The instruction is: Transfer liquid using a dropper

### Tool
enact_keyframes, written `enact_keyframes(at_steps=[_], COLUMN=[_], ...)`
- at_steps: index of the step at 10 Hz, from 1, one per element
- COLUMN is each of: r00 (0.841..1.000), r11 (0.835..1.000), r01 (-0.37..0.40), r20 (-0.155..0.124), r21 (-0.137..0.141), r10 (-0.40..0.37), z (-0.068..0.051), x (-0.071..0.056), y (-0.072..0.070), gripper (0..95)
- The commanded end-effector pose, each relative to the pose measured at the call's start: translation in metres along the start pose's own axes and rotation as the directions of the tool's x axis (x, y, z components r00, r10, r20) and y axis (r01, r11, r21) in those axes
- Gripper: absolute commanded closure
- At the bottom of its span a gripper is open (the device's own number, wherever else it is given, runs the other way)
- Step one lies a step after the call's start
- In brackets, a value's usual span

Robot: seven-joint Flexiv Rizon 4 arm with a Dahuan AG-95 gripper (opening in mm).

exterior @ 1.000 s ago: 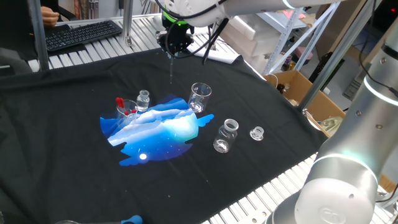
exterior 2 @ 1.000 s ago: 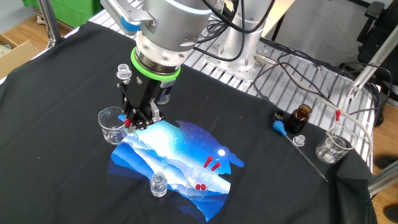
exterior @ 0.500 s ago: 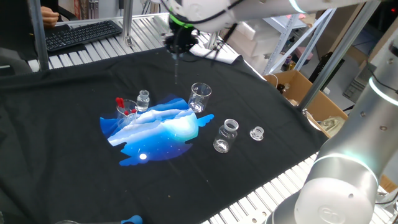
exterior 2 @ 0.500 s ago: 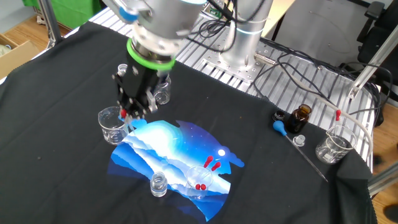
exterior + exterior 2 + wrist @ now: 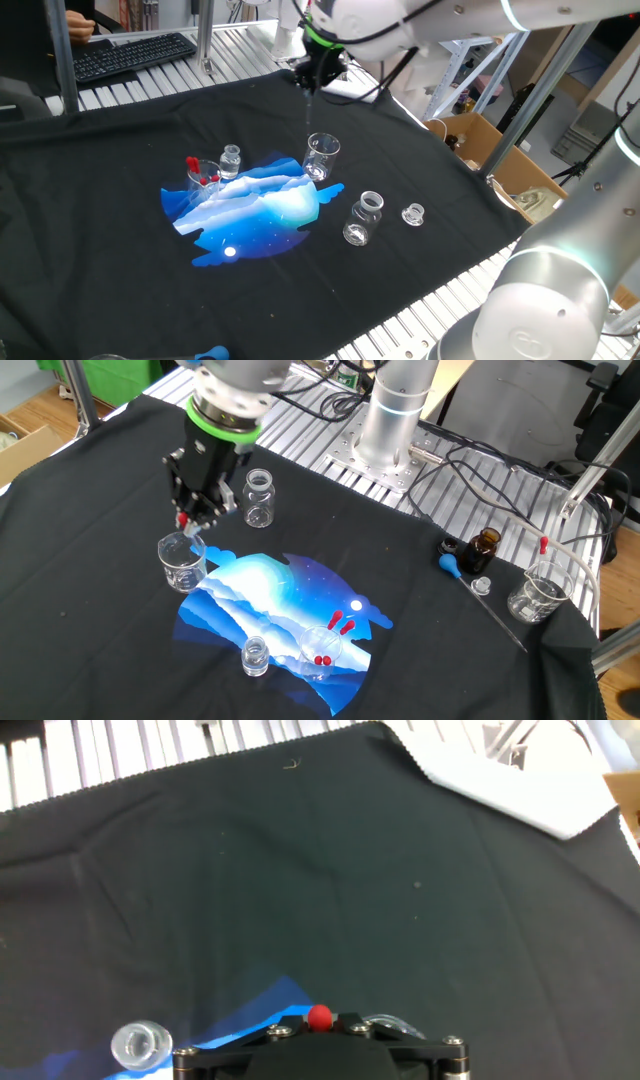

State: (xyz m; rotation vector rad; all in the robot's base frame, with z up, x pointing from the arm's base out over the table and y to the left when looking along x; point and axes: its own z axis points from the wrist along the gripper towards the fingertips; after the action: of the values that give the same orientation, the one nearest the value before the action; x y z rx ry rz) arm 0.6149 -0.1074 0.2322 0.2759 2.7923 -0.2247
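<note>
Two red-bulbed pipettes stand in the small beaker (image 5: 203,176) nearest the front, a small vial (image 5: 231,160) beside it. Farther back, my gripper (image 5: 193,522) is pinched closed on the dropper (image 5: 185,525), its red bulb between my fingers, tube hanging over the spouted beaker (image 5: 182,562)

Black table cloth (image 5: 120,270) bearing a blue-and-white splash print (image 5: 255,210); thin clear dropper (image 5: 188,528) with red bulb; green ring (image 5: 222,422) round the silver arm
</note>
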Motion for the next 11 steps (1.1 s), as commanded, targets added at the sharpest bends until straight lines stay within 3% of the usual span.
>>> enact_keyframes(at_steps=[1,5,11], r00=[1.000,0.999,0.998], r11=[1.000,0.999,0.998], r01=[0.020,0.044,0.036], r20=[0.007,0.017,0.044], r21=[-0.011,-0.023,-0.050], r10=[-0.020,-0.044,-0.034], z=[0.003,0.010,0.034], x=[0.002,0.008,0.017], y=[-0.010,-0.025,-0.026], gripper=[95.0,95.0,95.0])
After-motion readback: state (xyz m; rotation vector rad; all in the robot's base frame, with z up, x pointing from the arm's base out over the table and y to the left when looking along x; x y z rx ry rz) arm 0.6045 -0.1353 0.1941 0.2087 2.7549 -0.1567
